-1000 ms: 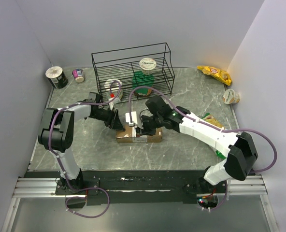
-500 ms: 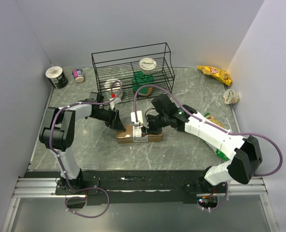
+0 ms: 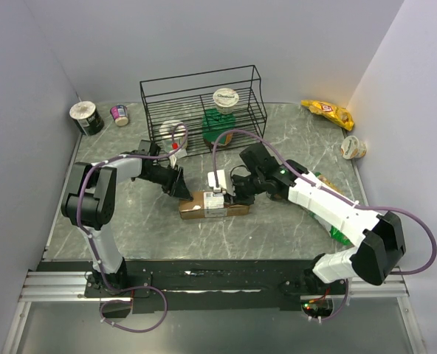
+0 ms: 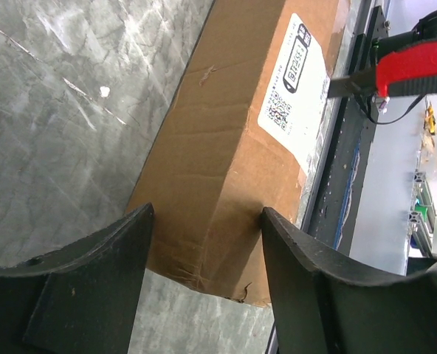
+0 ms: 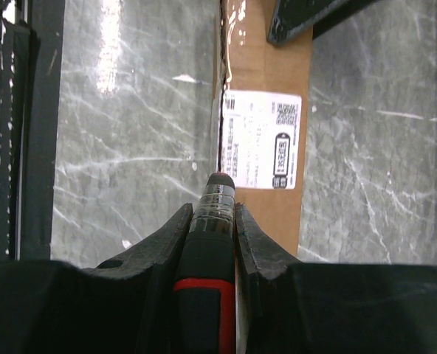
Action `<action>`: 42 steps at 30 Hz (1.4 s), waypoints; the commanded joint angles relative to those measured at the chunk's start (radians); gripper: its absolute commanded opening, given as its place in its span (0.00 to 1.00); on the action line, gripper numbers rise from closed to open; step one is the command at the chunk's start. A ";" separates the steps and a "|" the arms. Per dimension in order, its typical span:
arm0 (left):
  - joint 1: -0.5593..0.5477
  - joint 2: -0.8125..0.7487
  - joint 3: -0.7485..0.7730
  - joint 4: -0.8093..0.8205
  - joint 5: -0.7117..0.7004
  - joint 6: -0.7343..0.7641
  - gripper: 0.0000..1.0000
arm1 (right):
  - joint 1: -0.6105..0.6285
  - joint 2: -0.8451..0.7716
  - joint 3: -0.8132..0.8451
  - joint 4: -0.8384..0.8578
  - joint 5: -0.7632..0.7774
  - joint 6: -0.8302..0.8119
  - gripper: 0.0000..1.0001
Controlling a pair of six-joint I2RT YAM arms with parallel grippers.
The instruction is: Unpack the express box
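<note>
Express box (image 3: 196, 208) lies flat near the centre of the table (image 3: 130, 228), long axis 9-to-3, white shipping label (image 5: 261, 139) facing up, black wire rack (image 3: 196, 110) at its 12 o'clock. Left gripper (image 4: 207, 214) sits at the box's 9 o'clock end, one finger on either side of that end, pressed to the cardboard. Right gripper (image 5: 212, 210) hangs above the box towards 1 o'clock, clamped on a black tool with a red band (image 5: 207, 247), tip over the label's edge.

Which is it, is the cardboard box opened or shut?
Shut. The express box lies flat, label up, no flap lifted; glossy tape shows on its top face.
</note>
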 commanded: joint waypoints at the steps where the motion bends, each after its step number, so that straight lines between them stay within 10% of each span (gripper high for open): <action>1: -0.019 0.043 0.001 0.001 -0.133 0.088 0.63 | -0.029 -0.051 -0.015 -0.051 0.003 -0.056 0.00; 15: -0.036 0.058 0.020 -0.019 -0.138 0.099 0.61 | -0.094 -0.072 -0.012 -0.164 -0.034 -0.202 0.00; 27: -0.083 -0.181 0.044 0.143 -0.052 0.016 0.81 | -0.042 -0.013 0.059 -0.150 -0.088 -0.128 0.00; 42: -0.224 0.024 0.084 0.058 -0.124 0.096 0.74 | 0.047 0.034 0.091 -0.081 -0.077 -0.051 0.00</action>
